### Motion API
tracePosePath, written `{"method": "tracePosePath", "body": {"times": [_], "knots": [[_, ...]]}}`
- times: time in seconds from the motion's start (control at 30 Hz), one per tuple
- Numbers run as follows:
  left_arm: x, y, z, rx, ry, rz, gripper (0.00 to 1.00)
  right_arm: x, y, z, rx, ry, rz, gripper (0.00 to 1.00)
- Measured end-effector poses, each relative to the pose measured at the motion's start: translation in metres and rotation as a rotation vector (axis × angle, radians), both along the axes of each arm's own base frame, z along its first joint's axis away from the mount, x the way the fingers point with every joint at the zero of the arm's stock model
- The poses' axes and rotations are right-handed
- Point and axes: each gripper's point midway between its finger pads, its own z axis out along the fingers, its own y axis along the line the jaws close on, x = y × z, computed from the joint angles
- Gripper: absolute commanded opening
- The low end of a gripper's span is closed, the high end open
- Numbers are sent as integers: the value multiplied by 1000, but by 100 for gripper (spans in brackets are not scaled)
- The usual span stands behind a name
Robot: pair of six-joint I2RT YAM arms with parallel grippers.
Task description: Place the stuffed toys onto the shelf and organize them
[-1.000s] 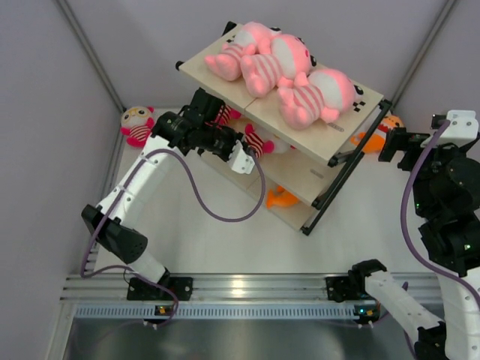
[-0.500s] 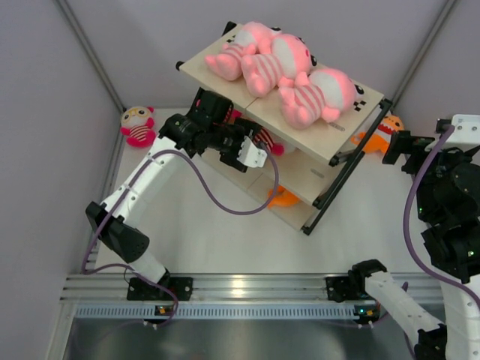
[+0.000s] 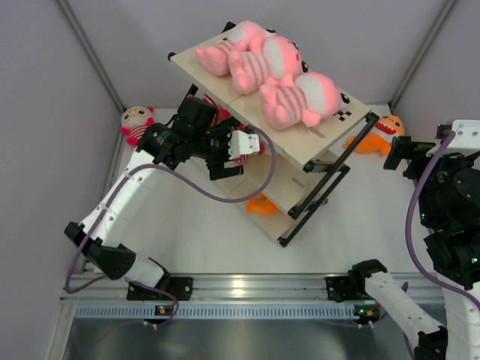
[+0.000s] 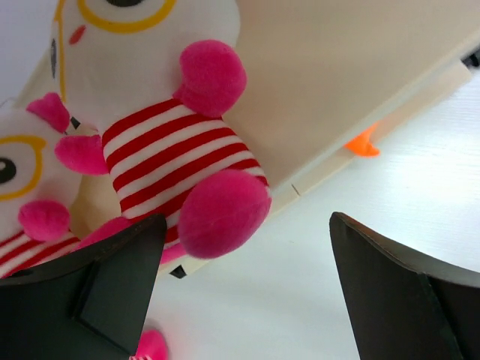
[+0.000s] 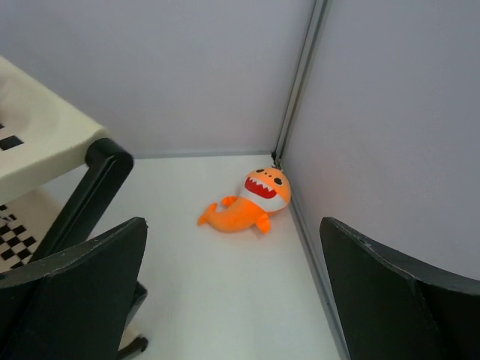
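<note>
**On the middle board: left gripper letting go**

Left gripper (image 4: 246, 225) is spreading its jaws wide, releasing the hot-pink striped toy (image 4: 176, 161), now lying at the middle board's (image 4: 337, 82) edge. The shelf (image 3: 315, 139) is sitting shifted nearer. Right gripper (image 5: 232, 300) is hovering spread and empty, facing 1 orange toy (image 5: 251, 202) in the corner.

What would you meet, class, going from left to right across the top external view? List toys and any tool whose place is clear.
hot-pink toy on the table → left tool → rightmost pale-pink toy on the top board → orange toy past the shelf's right end
</note>
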Motion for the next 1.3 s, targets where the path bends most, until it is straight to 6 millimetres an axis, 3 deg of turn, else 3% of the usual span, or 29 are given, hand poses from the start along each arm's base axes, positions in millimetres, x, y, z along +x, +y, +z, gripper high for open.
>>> {"method": "tracePosePath", "body": {"times": [0.13,0.2,0.3,0.4,0.53,0.63,0.8,1.03,1.13,1.3], "knots": [[-26,31,14,-42,5,149,96,-2,3,1,0,-8,20,99],[-41,44,34,-108,-32,183,96,-1,5,2,0,-10,35,100],[-58,50,57,-192,-58,182,90,2,11,1,2,-3,60,99],[-52,44,58,-206,-69,181,89,7,20,-2,11,7,105,99],[-40,37,18,-121,5,180,91,9,42,-5,28,27,222,99],[-38,36,4,-96,32,173,91,8,57,4,75,44,299,100],[-43,39,19,-132,-11,176,92,16,82,29,157,42,410,98],[-45,54,34,-148,-66,237,97,37,98,2,209,137,441,99],[-44,71,44,-152,-109,312,98,38,99,-5,212,156,443,99],[-41,121,66,-195,-186,513,99,33,98,-8,215,157,445,99]]}}
